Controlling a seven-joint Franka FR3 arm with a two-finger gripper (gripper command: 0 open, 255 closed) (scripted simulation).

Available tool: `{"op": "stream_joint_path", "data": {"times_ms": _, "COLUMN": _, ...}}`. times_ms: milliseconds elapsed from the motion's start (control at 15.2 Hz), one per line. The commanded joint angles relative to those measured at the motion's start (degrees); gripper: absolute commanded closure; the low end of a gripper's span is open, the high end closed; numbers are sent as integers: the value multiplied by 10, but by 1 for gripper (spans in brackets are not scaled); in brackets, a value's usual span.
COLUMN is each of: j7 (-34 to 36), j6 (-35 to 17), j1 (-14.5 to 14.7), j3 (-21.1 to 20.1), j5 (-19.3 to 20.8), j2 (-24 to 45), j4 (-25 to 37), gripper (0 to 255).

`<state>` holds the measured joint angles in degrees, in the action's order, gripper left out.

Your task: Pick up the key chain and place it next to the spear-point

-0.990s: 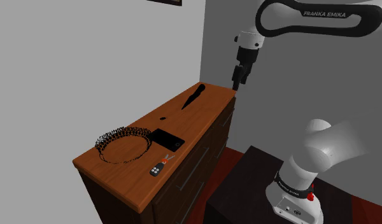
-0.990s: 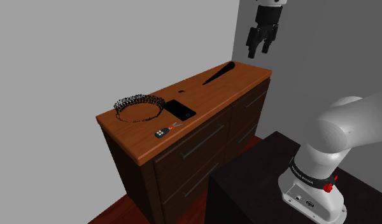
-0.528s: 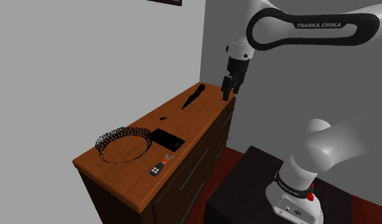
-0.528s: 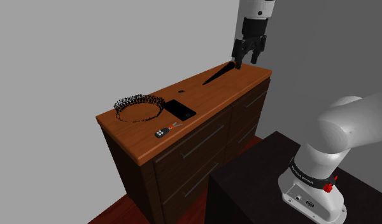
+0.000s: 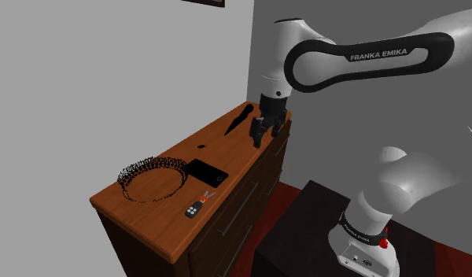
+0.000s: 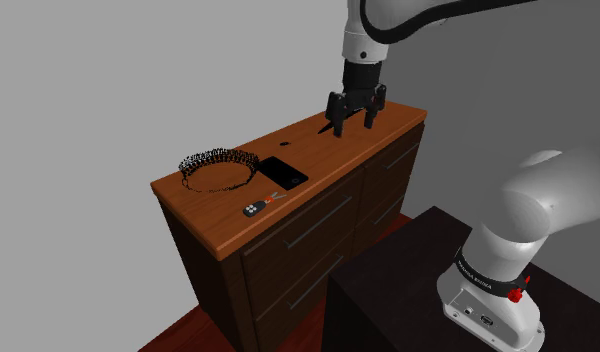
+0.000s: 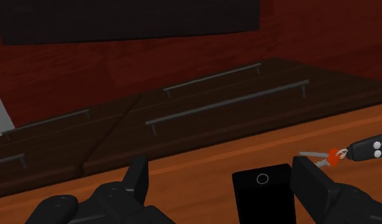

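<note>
Over the far end of the dresser (image 5: 160,220) top, close to the front edge, the gripper (image 5: 266,135) now hangs low, just beside the spear-point (image 5: 239,120). A second ago it was high up and out past that end edge, off the surface altogether. Since then the arm has swung in and come down, so the hand has gone from open air to working height above the wood.

Its fingers stand wide apart with nothing between them, as the wrist view shows.

The key chain (image 5: 197,206) has not moved. It lies by the front edge toward the opposite end of the top, well apart from the gripper, with its fob, orange tag and keys strung out flat. A phone (image 5: 207,171) lies between the two, nearer the key chain. A spiky ring (image 5: 128,173) sits behind the key chain toward the back edge.

In the wrist view the gripper (image 7: 223,181) already looks along the surface toward the phone (image 7: 262,191), with the key chain (image 7: 349,151) just past it.

I judge this the opening of the reach. The descent is mostly made, and what is left is a run along the front edge, over the phone, to the key chain before any grasp. The goal spot beside the spear-point is right under the hand, so the carry back looks short and easy.
</note>
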<state>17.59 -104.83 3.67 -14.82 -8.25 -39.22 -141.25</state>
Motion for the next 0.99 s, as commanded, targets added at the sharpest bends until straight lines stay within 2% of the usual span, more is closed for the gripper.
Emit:
{"op": "stream_joint_path", "data": {"times_ms": 0, "j7": 37, "j6": -23, "j1": 2, "j3": -26, "j5": -12, "j2": 24, "j4": 3, "gripper": 0}}
{"op": "stream_joint_path", "data": {"times_ms": 264, "j7": 110, "j6": -72, "j1": 2, "j3": -80, "j5": -28, "j2": 81, "j4": 15, "gripper": 0}}
{"op": "stream_joint_path", "data": {"times_ms": 528, "j7": 188, "j6": -120, "j1": -4, "j3": -135, "j5": -29, "j2": 152, "j4": 40, "gripper": 0}}
{"op": "stream_joint_path", "data": {"times_ms": 726, "j7": 253, "j6": -154, "j1": -13, "j3": -175, "j5": -13, "j2": 214, "j4": 69, "gripper": 0}}
{"op": "stream_joint_path", "data": {"times_ms": 924, "j7": 324, "j6": -184, "j1": -22, "j3": -213, "j5": 19, "j2": 284, "j4": 104, "gripper": 0}}
